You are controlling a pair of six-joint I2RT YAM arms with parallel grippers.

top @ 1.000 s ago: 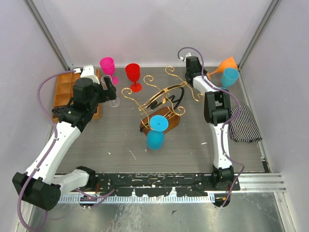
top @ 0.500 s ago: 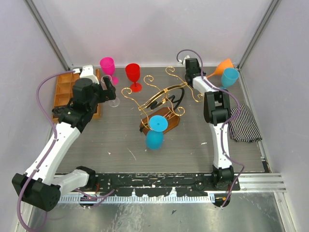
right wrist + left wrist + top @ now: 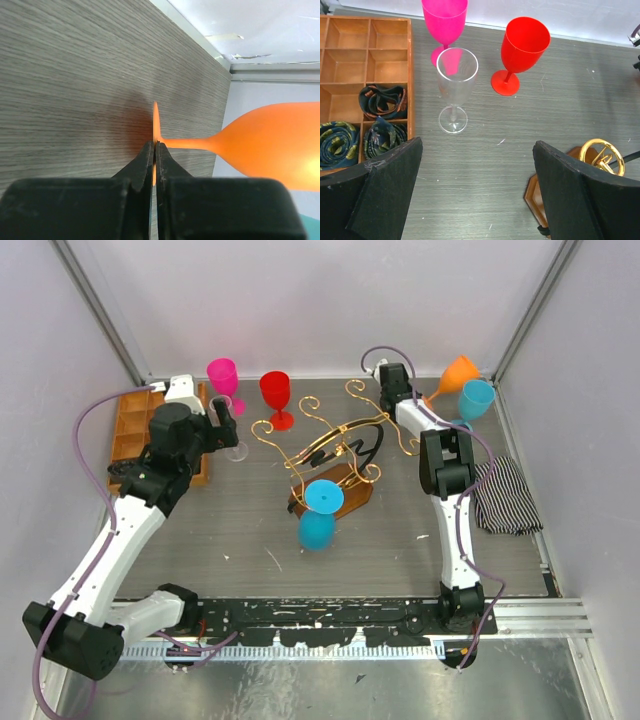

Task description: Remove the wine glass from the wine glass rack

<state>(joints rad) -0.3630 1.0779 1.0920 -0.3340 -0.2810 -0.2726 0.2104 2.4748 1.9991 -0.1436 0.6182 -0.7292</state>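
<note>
Slip risk: We judge the hold thin. The right gripper (image 3: 154, 150) is clenched on the rim of the foot of the orange wine glass (image 3: 270, 145) and on nothing else, and the glass lies sideways, so the bowl's weight hangs out from that pinch. It could swing down or slide out.
Knock risk: The orange bowl sits just beside the teal glass (image 3: 475, 398) that stands at the far right corner of the counter (image 3: 240, 530). A careless sweep there could tip the teal one over.
Set-down risk: The foot stands on edge above the counter. If the gripper lets go before we turn the glass upright, we expect it to roll.
Glass and gripper: The foot is between the fingertips. The stem and bowl run straight out from them toward the far right corner.
Glass and rack: The orange wine glass is apart from the wine glass rack (image 3: 330, 445), which stands mid-counter. It touches none of the gold scrolls that we can see.
Other glass on rack: A blue glass (image 3: 318, 527) hangs foot-up at the rack's near end.
Left side: The left gripper (image 3: 476, 165) is released, jaws wide, holding nothing. It hovers near the clear glass (image 3: 456, 80), by the orange tray (image 3: 410, 75) at the left edge.
</note>
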